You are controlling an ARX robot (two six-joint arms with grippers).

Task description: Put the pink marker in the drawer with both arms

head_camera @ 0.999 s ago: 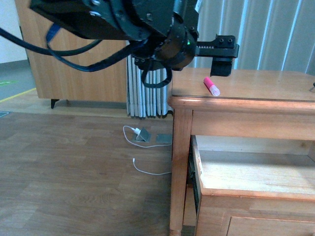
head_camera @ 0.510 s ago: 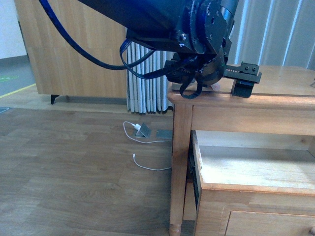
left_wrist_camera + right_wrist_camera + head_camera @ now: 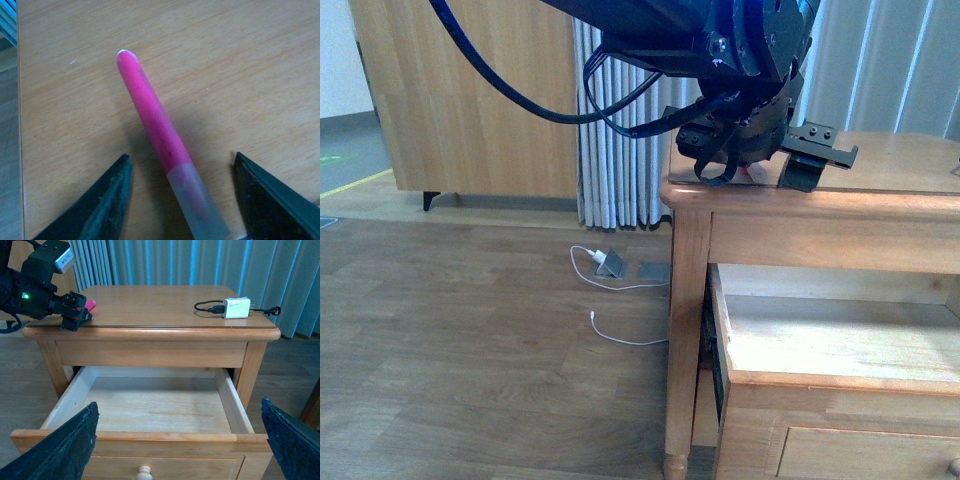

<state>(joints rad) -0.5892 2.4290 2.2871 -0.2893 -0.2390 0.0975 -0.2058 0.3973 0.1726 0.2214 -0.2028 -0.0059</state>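
My left pincer is wide. Its 2 black fingers stand 1 on each side of the pink marker, and neither touches it. The marker lies flat on the cabinet top. Its bright pink barrel points away from my wrist, and its paler, frosted cap end lies between the fingers. In the front view my left arm reaches down from above to the front left corner of that top, with the pincer low over the wood.

My right pincer is wide too and holds nothing. It faces the cabinet's front, and its 2 fingers frame the drawer, which is pulled out beneath the top. The drawer's wooden inside is open to view, and 1 small round knob sits on its front. From this wrist the marker shows as a speck of pink just beside my left pincer, on the top and not in the drawer.

Well apart from the marker, toward the other end of the top, lies a white charger with a black cable. A white cable trails on the floor beside the cabinet.
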